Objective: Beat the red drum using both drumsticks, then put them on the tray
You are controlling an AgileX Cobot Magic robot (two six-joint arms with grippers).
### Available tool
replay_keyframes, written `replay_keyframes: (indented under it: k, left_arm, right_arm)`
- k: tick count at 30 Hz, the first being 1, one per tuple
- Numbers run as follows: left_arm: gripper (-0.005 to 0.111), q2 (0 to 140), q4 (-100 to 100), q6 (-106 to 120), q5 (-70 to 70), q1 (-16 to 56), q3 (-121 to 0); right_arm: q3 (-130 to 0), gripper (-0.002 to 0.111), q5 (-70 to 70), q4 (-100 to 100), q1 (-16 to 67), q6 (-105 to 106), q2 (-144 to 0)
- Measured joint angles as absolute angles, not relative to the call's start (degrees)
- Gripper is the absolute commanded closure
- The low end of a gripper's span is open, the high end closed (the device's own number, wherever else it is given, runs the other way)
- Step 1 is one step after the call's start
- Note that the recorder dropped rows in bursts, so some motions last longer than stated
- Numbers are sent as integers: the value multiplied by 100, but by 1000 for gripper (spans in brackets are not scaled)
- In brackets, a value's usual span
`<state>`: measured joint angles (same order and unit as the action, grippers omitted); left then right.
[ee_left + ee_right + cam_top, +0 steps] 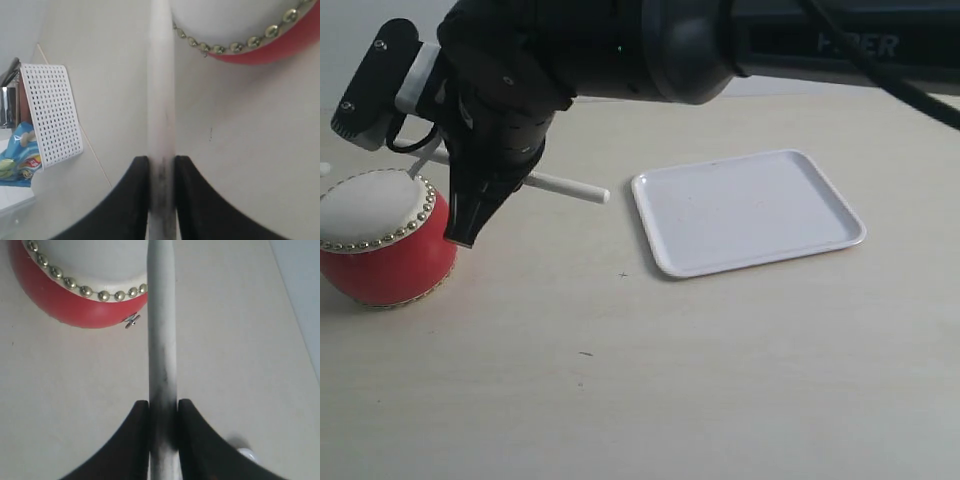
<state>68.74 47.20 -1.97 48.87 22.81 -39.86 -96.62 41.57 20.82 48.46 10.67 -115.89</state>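
My left gripper (pixel 161 162) is clamped on 1 stick (pixel 161 75) and my right gripper (pixel 163 405) on the other stick (pixel 162 315), both pointing at the drum (pixel 380 255) at 9 o'clock from the bare tray (pixel 750 215), so I judge I'm in the beating step, with laying both sticks down left to do.

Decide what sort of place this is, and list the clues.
Probably a robot lab bench: a pale table with a red drum and white tray, and a black robot arm gripping a drumstick.
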Motion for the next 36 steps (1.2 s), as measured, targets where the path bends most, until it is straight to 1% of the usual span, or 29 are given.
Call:
replay_keyframes:
  k: [9, 18, 21, 25, 29, 36]
  left_arm:
    - [107, 6874, 4732, -387, 4731, 2187, -3889]
    - [107, 6862, 4810, -566, 4668, 2187, -3889]
    - [107, 6649, 5171, -1086, 4659, 2187, -4109]
    - [107, 6412, 5287, -1110, 4736, 2187, -4242]
    - [107, 6694, 5008, -859, 4789, 2187, -4144]
    - [107, 7788, 4581, -455, 5105, 2187, -3981]
  right_arm:
    - [-9662, 108, 4208, 2238, 4859, 971, -11895]
    - [-9662, 108, 4213, 2238, 4859, 904, -11910]
    - [-9662, 108, 4135, 2238, 4859, 816, -11910]
    - [-9662, 108, 4083, 2238, 4859, 795, -11910]
    - [-9662, 108, 4083, 2275, 4859, 795, -11910]
    - [-9691, 108, 4083, 2495, 4859, 780, -11848]
